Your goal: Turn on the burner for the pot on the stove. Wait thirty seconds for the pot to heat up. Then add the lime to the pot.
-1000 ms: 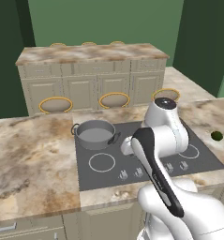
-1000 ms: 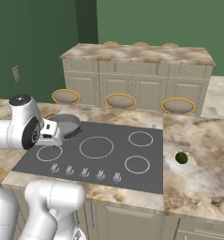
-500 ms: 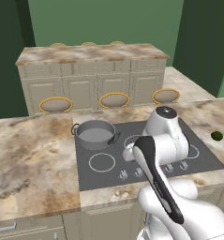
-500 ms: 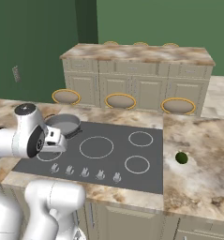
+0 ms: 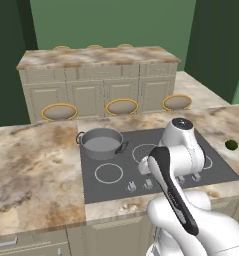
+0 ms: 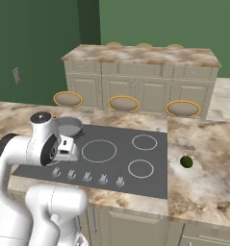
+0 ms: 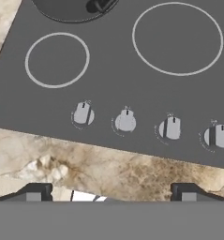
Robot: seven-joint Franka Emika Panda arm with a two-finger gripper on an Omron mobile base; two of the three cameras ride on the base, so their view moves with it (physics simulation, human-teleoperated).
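The grey steel pot (image 5: 101,142) stands on the back left ring of the dark stove (image 5: 111,191), and its rim and one dark handle show at the top of the hand view as the pot (image 7: 71,9). The arm half hides the pot (image 6: 71,126) in the right base view. The dark green lime (image 5: 231,145) lies on the marble counter right of the stove (image 6: 117,169), seen again as the lime (image 6: 186,161). My gripper (image 7: 111,194) is open and holds nothing. It hovers over the counter's front edge, just before the row of silver knobs (image 7: 125,121).
Several knobs (image 6: 87,177) line the stove's front edge; the leftmost knob (image 7: 82,114) sits below the small front left ring (image 7: 57,59). Behind the stove is an island counter (image 5: 96,56) with three round stools (image 5: 122,106).
My arm has swung right and dropped lower over the front of the stove, toward the knob row. Pot and lime have not moved.
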